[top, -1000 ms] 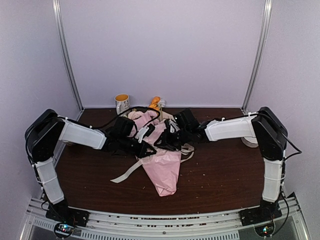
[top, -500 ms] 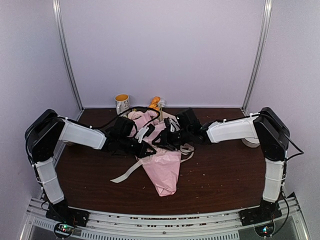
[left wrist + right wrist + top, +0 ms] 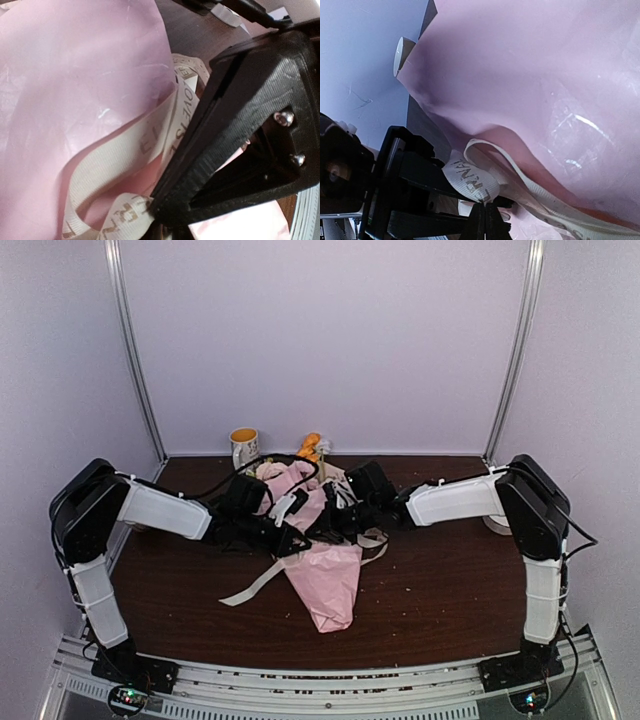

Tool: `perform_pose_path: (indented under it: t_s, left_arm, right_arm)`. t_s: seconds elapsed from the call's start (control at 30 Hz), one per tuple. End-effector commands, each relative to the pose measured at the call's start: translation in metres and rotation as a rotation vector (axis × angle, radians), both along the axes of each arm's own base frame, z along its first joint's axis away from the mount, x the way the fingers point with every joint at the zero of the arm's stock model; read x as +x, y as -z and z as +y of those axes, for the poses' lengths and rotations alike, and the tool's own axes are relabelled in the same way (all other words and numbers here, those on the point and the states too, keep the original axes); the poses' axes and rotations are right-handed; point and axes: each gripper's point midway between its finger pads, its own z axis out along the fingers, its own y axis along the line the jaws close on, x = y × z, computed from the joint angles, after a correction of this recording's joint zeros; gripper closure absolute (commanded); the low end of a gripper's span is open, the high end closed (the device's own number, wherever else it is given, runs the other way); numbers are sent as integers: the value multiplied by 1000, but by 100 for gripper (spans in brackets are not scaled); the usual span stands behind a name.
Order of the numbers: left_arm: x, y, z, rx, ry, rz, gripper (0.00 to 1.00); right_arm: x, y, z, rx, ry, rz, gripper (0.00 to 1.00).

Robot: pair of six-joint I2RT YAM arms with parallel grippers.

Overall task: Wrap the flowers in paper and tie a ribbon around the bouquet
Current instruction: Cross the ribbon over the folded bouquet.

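My right tool (image 3: pixel 481 220) was clenched on the ribbon (image 3: pixel 470 182), its tips nipping a printed loop against the pink paper (image 3: pixel 545 75). My left tool (image 3: pixel 288 536) was slightly open and still opening. The ribbon ran in under its finger, but I could not tell whether it was truly pinched there.

The bouquet (image 3: pixel 330 585) lay flat, its wide end just right of the mug (image 3: pixel 243 447) and its narrow end pointing away from the mug, toward my bases.

I judged the ribbon limp, light and a little slick, best taken flat across its width close to the paper. The paper looked thin and likely to crease or tear under a hard pull.

The dark tabletop (image 3: pixel 450 580) was smooth, with small flecks scattered well away from the mug. Pale walls rose close behind the mug.
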Motion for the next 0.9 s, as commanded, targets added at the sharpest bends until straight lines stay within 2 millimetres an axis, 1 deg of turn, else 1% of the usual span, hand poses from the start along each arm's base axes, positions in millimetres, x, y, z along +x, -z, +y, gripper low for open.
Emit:
perform_pose_path:
  t_s: [0.0,0.03,0.07,0.13,0.2,0.27,0.33,0.37,0.4,0.43,0.5,0.53,0.63,0.7,0.73,0.8,0.83,0.87]
  left_arm:
    - [3,-26,2,-32,10,-70,70]
    - [2,-31,4,-26,18,-80,61]
    - [1,-35,7,-16,19,-92,56]
    - [-1,-48,13,-10,26,-124,51]
    - [0,-56,19,-8,26,-141,50]
    - [2,-56,26,7,22,-113,51]
    - [5,-57,29,3,20,-85,56]
    - [7,-56,29,9,12,-76,59]
    - [11,-52,31,27,-5,-68,64]
    - [12,-46,32,49,-12,-50,68]
    - [14,-38,31,82,-11,-19,74]
    - [12,-37,29,82,4,-8,76]
    - [10,-44,26,102,9,-50,77]
    - [14,-43,31,147,-19,-78,77]
    - [19,-41,36,179,-49,-89,73]
    - [32,-37,50,246,-141,-110,69]
    - [37,-37,53,261,-166,-120,67]
    - [39,-38,53,260,-173,-128,65]
  right_arm:
    - [10,-13,-2,-22,5,-50,100]
    - [12,-13,-4,-32,7,-55,100]
    - [14,-12,-6,-43,7,-58,100]
    - [17,-6,-11,-64,9,-54,100]
    - [20,1,-15,-85,17,-45,100]
    - [21,5,-16,-93,19,-40,100]
    - [22,7,-17,-96,22,-40,100]
    - [22,8,-17,-98,24,-38,100]
    - [23,8,-16,-96,27,-37,100]
    - [23,9,-16,-97,28,-37,100]
    - [24,9,-15,-95,29,-39,100]
    - [25,9,-15,-95,29,-40,100]
    - [25,10,-15,-98,28,-38,100]
    - [26,8,-13,-95,29,-41,100]
    - [27,9,-14,-98,32,-42,100]
    - [28,7,-13,-96,31,-43,100]
    - [28,6,-13,-98,29,-45,100]
    - [27,6,-13,-99,28,-46,100]
